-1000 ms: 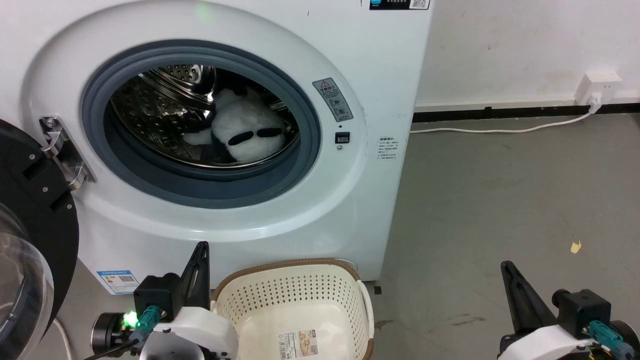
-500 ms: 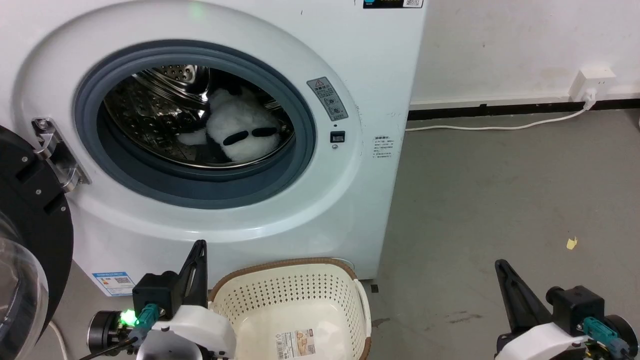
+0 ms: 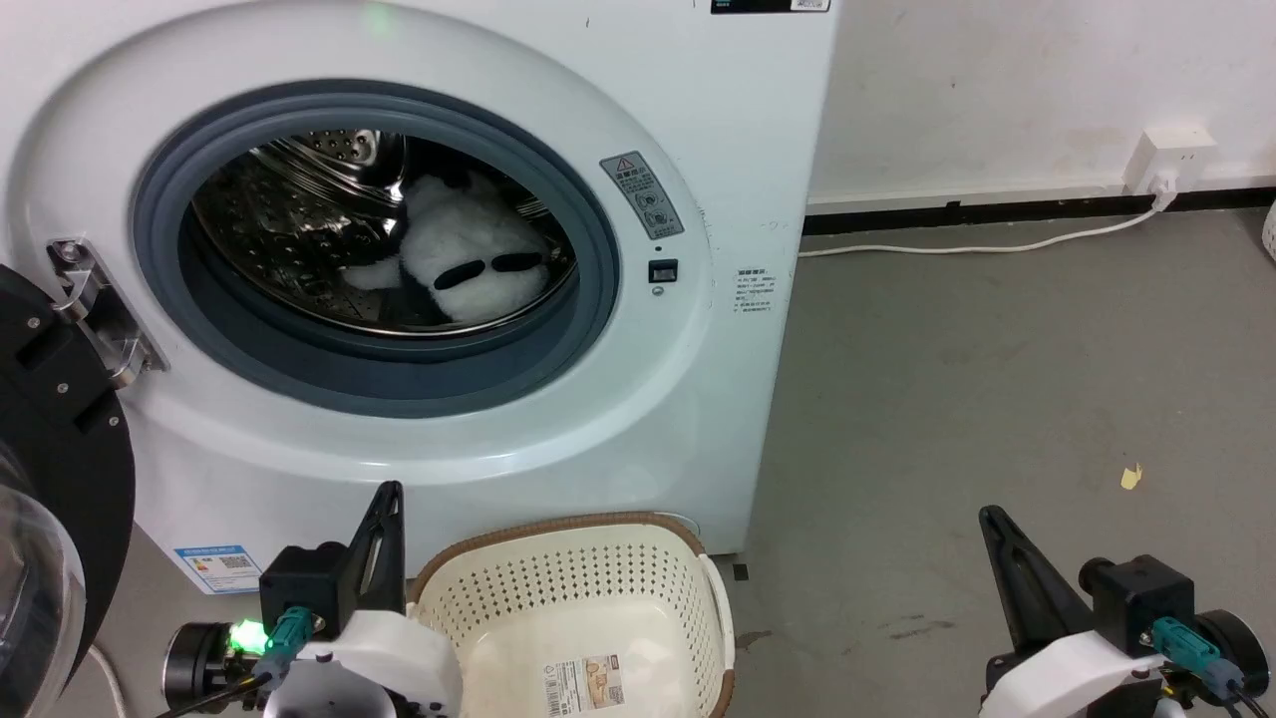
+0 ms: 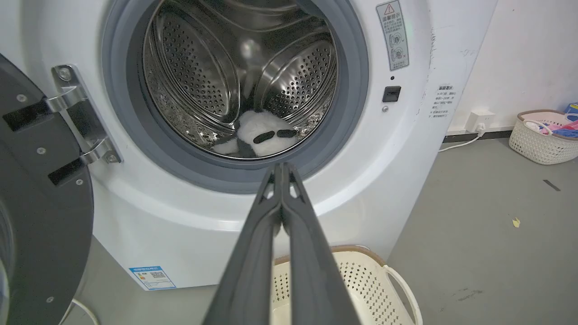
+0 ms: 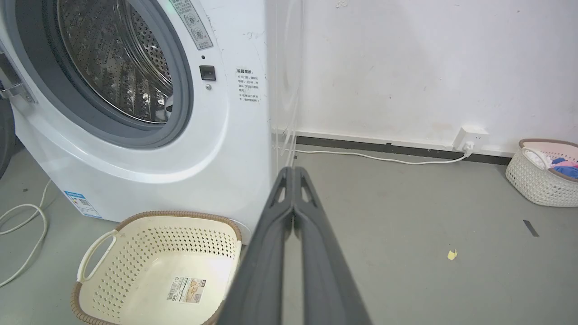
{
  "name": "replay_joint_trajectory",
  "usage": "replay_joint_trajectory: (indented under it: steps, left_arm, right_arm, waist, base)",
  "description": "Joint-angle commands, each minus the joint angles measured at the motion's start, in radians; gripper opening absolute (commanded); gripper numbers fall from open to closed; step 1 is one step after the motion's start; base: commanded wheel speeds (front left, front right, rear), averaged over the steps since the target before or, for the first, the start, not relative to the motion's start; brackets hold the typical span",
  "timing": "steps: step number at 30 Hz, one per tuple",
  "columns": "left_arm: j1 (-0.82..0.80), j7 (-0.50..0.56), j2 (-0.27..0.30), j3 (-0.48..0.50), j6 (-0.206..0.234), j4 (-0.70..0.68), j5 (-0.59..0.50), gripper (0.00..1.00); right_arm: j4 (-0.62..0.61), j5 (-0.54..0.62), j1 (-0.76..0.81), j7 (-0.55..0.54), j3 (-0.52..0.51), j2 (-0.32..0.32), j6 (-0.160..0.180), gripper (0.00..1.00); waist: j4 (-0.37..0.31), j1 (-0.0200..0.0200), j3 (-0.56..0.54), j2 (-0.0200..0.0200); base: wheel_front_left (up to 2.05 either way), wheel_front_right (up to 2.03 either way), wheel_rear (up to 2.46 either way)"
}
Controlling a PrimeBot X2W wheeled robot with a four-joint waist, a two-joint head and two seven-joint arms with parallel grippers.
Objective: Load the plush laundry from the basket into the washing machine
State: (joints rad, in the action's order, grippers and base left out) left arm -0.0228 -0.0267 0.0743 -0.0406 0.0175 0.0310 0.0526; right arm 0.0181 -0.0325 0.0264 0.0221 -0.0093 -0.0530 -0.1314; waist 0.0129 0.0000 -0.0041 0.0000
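The white plush laundry (image 3: 469, 261) with black stripes lies inside the steel drum of the washing machine (image 3: 688, 419), also seen at the drum's bottom in the left wrist view as the plush laundry (image 4: 266, 135). The cream basket (image 3: 638, 583) with a brown rim stands on the floor before the washing machine (image 5: 244, 149), holding nothing but its paper label. My left gripper (image 3: 384, 499) is shut and bare beside the basket's left rim. My right gripper (image 3: 989, 521) is shut and bare, well to the right over the floor.
The black-rimmed glass door (image 3: 50, 479) hangs open at the left. A white cable (image 3: 997, 245) runs along the grey floor to a wall socket. Another basket (image 5: 542, 174) with coloured clothes stands far right by the wall. A loose cord (image 5: 27, 225) lies left of the washer.
The whole head picture has shifted left and slightly up, so the camera moved. Plush, basket and both grippers keep their places relative to each other.
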Motion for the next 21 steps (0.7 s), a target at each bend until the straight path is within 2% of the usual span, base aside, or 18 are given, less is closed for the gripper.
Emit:
replay_joint_trajectory:
  steps: [1, 21]
  left_arm:
    - [0.015, 0.004, -0.007, 0.01, -0.003, -0.009, -0.012, 0.0]
    - [0.023, 0.027, -0.024, 0.041, -0.018, -0.031, -0.053, 0.0]
  right_arm:
    - [-0.008, 0.011, -0.015, -0.003, 0.003, 0.002, 0.001, 0.0]
    - [-0.018, 0.033, -0.026, -0.022, 0.009, 0.003, 0.001, 0.0]
  waist:
    - [-0.001, 0.0, 0.0, 0.0]
    - [-0.013, 0.0, 0.004, 0.0]
  base:
    - [0.0, 0.0, 0.0]
    - [0.0, 0.0, 0.0]
